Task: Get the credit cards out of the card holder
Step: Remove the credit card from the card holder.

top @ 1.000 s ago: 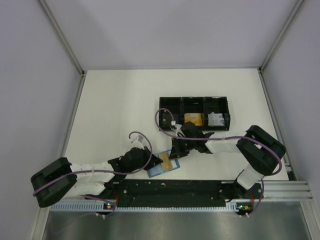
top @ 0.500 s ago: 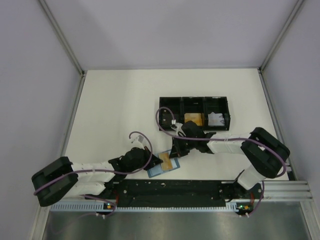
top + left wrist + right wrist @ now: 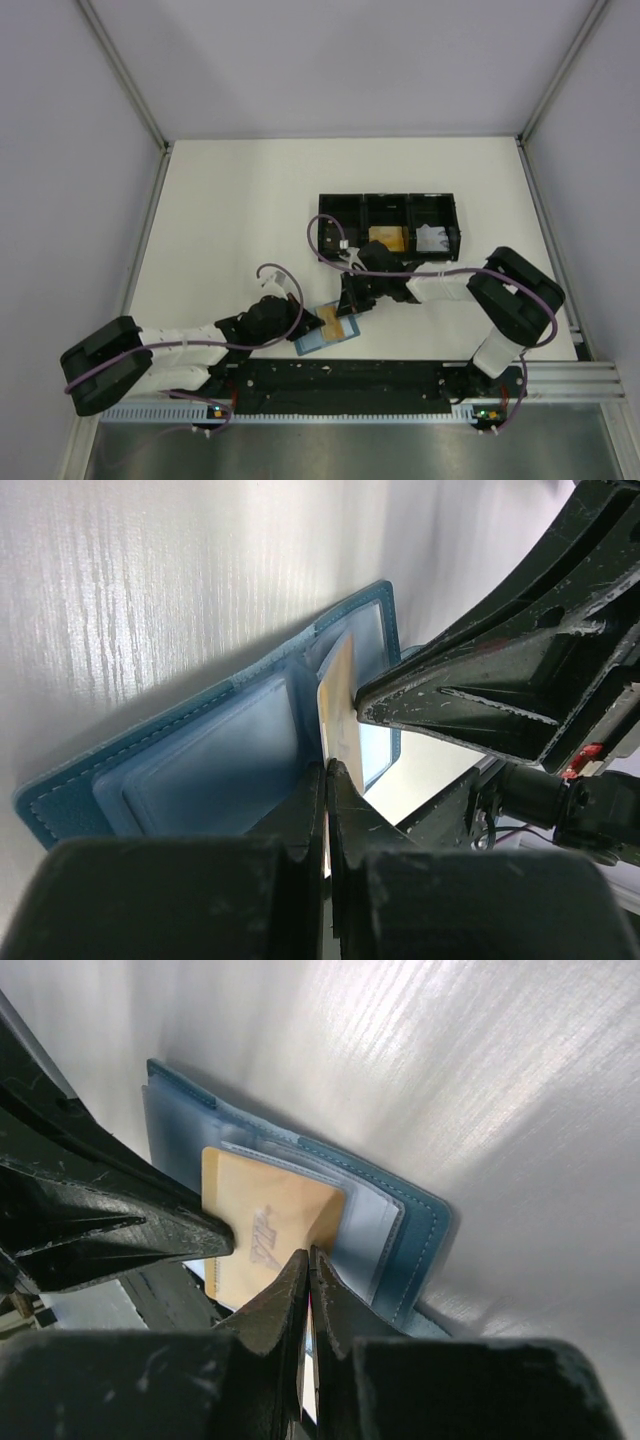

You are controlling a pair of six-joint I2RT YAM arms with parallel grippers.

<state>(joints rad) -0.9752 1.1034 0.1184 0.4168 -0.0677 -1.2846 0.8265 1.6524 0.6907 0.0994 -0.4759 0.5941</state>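
Partly inside card holder (image 3: 425, 1228), orange card (image 3: 262, 1200)

The left arm is stretching low toward its right, the left tool (image 3: 303, 325) lying with fingers pressed together. The right arm is folding back leftward, the right tool (image 3: 350, 303) facing it just opposite, fingers likewise closed.

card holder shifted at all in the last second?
No. In the top view the card holder sits at the same spot below the black tray, same tilt, as a second ago.
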